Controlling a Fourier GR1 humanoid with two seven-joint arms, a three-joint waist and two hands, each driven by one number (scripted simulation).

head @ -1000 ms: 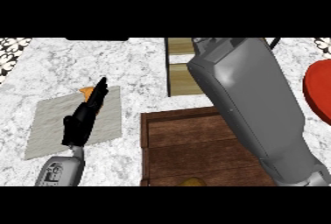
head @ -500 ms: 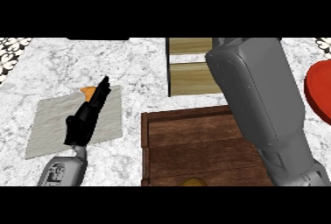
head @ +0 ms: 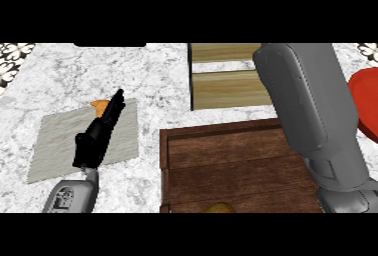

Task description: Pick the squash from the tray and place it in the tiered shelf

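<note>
1. One left hand (head: 96, 137) shows at the left, fingers straight and together, holding nothing, over a grey mat (head: 55, 150) on the marble desk (head: 81, 75).
2. An orange bit (head: 97, 104) peeks out beside its fingertips.
3. The brown wooden tray (head: 221, 160) lies at the centre; a yellowish thing, perhaps the squash (head: 219, 208), sits at its near edge.
4. The light wooden shelf (head: 225, 82) stands behind the tray.
5. The right forearm (head: 314, 115) crosses tray and shelf; its hand is hidden, so I cannot tell its state.
6. A red thing (head: 367, 100) sits at the right edge.
</note>
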